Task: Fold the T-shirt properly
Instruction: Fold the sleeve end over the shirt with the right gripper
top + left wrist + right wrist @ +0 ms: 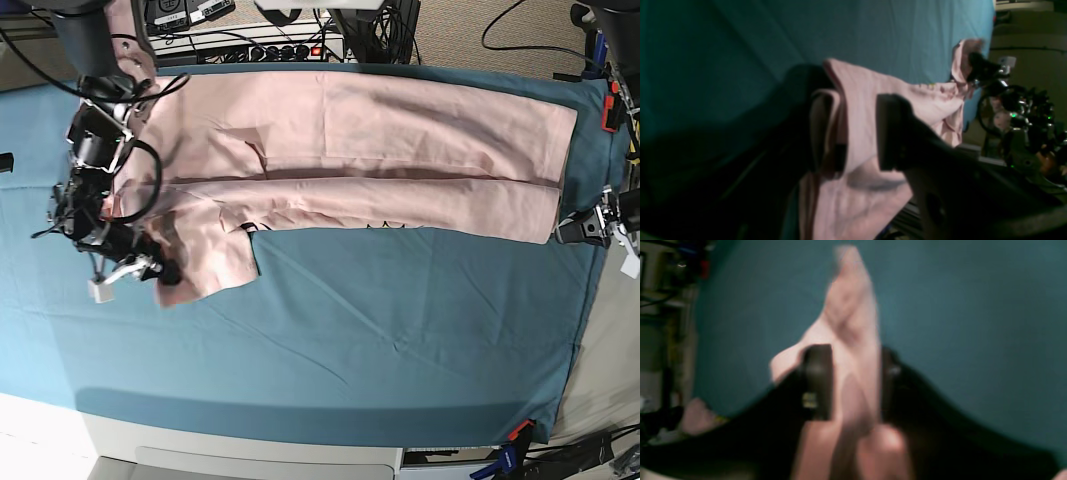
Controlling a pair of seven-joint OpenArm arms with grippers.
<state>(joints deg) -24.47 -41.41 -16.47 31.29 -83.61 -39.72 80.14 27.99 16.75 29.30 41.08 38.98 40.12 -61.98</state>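
The pale pink T-shirt lies folded lengthwise across the far half of the teal table cloth, plain side up, with a bit of print at its near edge. My right gripper is at the shirt's left end. In the blurred right wrist view, that gripper is closing on a ridge of the T-shirt between its fingers. My left gripper is at the shirt's right corner. In the left wrist view its jaws stand apart, with the T-shirt between them and draped over one finger.
Cables and a power strip run behind the far edge. Clamps hold the cloth at the near right corner. The white table front runs along the bottom. The right arm's links hang over the shirt's left end.
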